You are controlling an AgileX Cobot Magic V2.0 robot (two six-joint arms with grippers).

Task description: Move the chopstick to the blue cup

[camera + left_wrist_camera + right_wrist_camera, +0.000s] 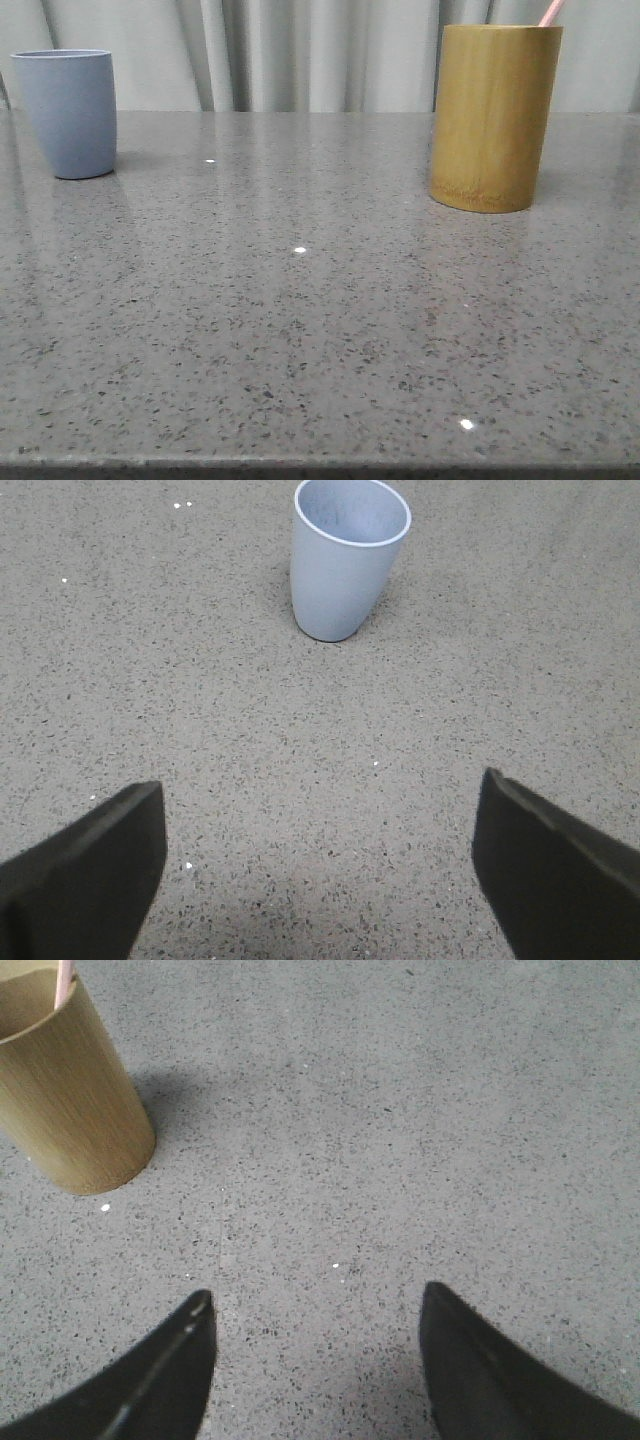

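While you are looking forward over the table (pixel 300 330), you are seeing a speckled grey stone-like top, smooth enough to be throwing back small white glints of light. Pale pleated curtains (pixel 280 55) are hanging along the far edge.

At the far left the blue cup (pixel 66 112) is standing upright, a matte grey-blue tumbler with no handle, narrowing toward its base. Its inside, as far as the left wrist view is showing it, is looking bare. At the far right a bamboo holder (pixel 493 118) is standing, a taller yellow-brown cylinder with fine vertical grain and a rougher band near its foot. The two are sitting well apart.

The chopstick (pixel 551 12) is resting inside the bamboo holder, its thin pale pink end leaning out past the rim toward the right.

Your left gripper (pixel 320 865) is hovering over bare table near the blue cup, its dark fingers spread wide with nothing between them. Your right gripper (pixel 318 1360) is hovering near the bamboo holder, its dark tapered fingers likewise spread and holding nothing.
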